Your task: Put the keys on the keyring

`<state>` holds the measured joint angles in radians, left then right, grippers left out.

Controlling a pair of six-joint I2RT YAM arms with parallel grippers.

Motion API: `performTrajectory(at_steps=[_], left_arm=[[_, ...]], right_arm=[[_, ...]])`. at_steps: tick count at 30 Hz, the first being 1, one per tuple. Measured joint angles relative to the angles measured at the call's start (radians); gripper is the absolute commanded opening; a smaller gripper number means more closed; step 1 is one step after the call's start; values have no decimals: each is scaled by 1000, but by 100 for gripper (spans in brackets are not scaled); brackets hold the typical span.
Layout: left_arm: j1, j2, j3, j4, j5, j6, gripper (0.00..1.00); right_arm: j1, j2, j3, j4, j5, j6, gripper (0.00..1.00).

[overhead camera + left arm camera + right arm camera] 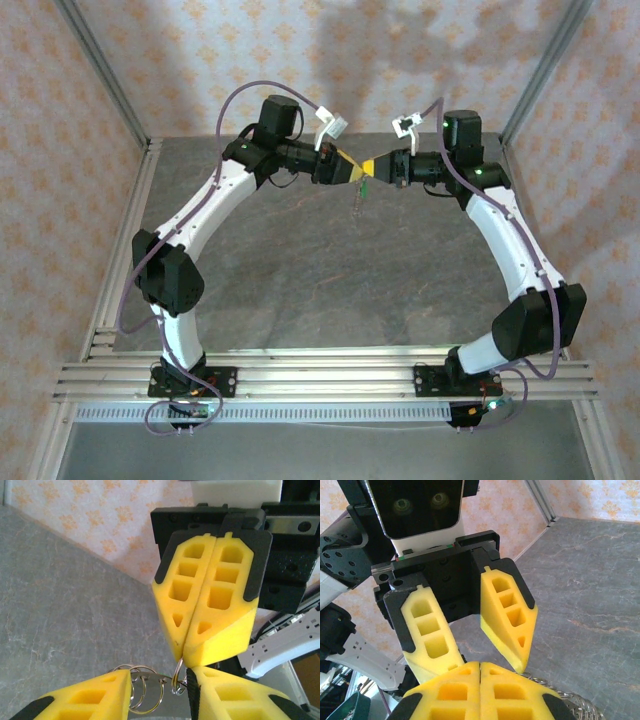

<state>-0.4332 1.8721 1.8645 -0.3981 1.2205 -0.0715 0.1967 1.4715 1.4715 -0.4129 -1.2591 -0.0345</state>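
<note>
Look to the upper middle of the overhead view, where your two arms meet nose to nose above the grey, stone-veined table [300, 280]. The left tool [348, 166] and right tool [370, 167] bring their yellow wedge tips almost together. Just below them hangs a thin strand with a bit of green, too small there for you to make out any shapes. The left wrist view gives you the detail the overhead cannot. The right tool's foam fingers [220, 595] are blocky and ribbed with square pockets. They are clenched flat against each other, and a thin loop of wire runs up into the seam at their point. That loop belongs to the keyring [145, 695], a cluster of thin, shiny, round wire coils low in the middle of the frame. It lies in the gap between the left tool's own fingers. From the right wrist view you see the left tool's two fingers [507, 615] standing clearly apart, released. You also see a glint of silvery coil at the lower right edge. You cannot tell whether the left fingers press on the coils. The walls behind are pale pink paper with an orange floral print.
</note>
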Motion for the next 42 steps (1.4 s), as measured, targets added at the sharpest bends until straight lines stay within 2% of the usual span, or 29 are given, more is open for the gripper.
performTrajectory(at_steps=[7, 12, 17, 20, 27, 42], left_arm=[[-6, -27, -140, 248, -34, -160, 28], [-6, -43, -206, 399, -72, -266, 28], [-6, -60, -252, 524, -100, -352, 26], [-6, -61, -262, 581, -104, -391, 21], [-12, -61, -264, 636, -114, -440, 0], [-17, -68, -272, 649, -139, -451, 0]], right_arm=[[-8, -35, -115, 186, 48, 137, 0], [-8, -37, -161, 321, 71, 231, 0], [-8, -44, -175, 397, 81, 279, 0], [-8, -49, -176, 422, 86, 294, 0], [-14, -50, -176, 452, 98, 304, 0], [-14, -53, -176, 459, 110, 308, 0]])
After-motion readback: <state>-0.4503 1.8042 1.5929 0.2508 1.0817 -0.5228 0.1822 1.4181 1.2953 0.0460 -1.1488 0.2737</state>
